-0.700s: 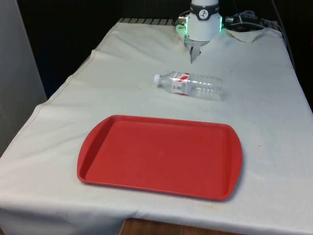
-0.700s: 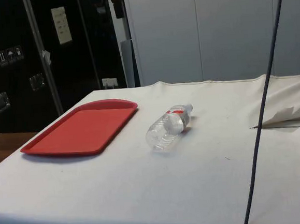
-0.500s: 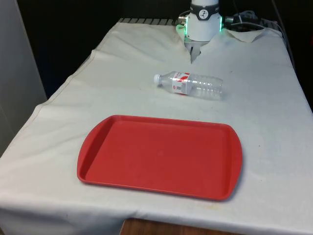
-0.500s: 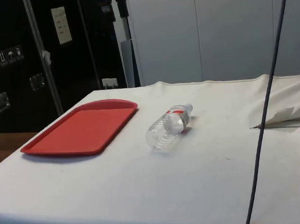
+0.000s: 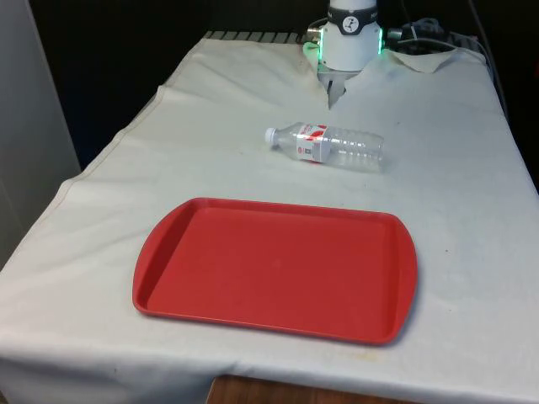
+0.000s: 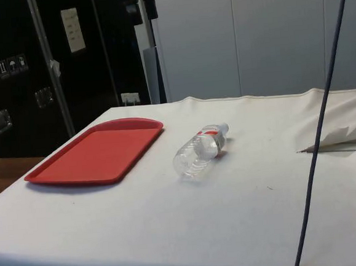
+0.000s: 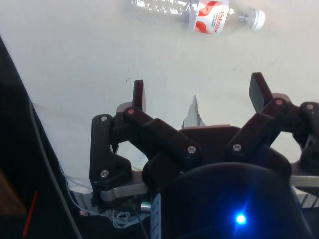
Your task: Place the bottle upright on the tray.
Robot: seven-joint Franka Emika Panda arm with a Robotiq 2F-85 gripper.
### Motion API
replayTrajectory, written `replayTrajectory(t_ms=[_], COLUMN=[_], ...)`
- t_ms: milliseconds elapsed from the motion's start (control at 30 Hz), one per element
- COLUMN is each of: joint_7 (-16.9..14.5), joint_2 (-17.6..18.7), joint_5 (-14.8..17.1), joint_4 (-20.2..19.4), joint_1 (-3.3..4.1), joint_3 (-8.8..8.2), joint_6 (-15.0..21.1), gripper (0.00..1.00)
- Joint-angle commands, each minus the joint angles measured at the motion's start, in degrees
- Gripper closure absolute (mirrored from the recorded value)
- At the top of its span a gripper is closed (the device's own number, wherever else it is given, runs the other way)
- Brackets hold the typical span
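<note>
A clear plastic bottle (image 5: 327,144) with a red-and-white label and white cap lies on its side on the white cloth, cap toward the front view's left. It is also in the side view, bottle (image 6: 200,150), and the wrist view, bottle (image 7: 194,12). A red tray (image 5: 278,267) sits flat nearer the front edge, empty, and appears in the side view as tray (image 6: 99,150). My gripper (image 7: 198,88) hangs high above the cloth, well short of the bottle. It is open, with nothing between its fingers.
A dark cable (image 6: 318,131) hangs down across the side view's right part. The cloth (image 5: 438,63) is rumpled at the far end near the robot base (image 5: 349,34). Open cloth lies between bottle and tray.
The hanging cable has swung a little to the right in the side view. Bottle and tray have not moved.
</note>
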Motion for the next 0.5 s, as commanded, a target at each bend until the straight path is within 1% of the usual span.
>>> replayTrajectory(t_ms=[0, 267, 400, 433, 467], joint_7=[-0.1, 0.6, 2.3, 1.8, 2.6], joint_2=[-0.1, 0.0, -0.3, 0.1, -0.5], joint_5=[0.1, -0.1, -0.1, 0.0, 0.0], joint_4=[-0.1, -0.1, -1.0, -0.5, -1.3], joint_1=[0.0, 0.06, 0.11, 0.06, 0.11], joint_3=[0.0, 0.17, 0.34, 0.29, 0.34], joint_6=[0.2, 0.1, 0.5, -0.1, 0.6], gripper=[0.0, 0.0, 0.0, 0.0, 0.0])
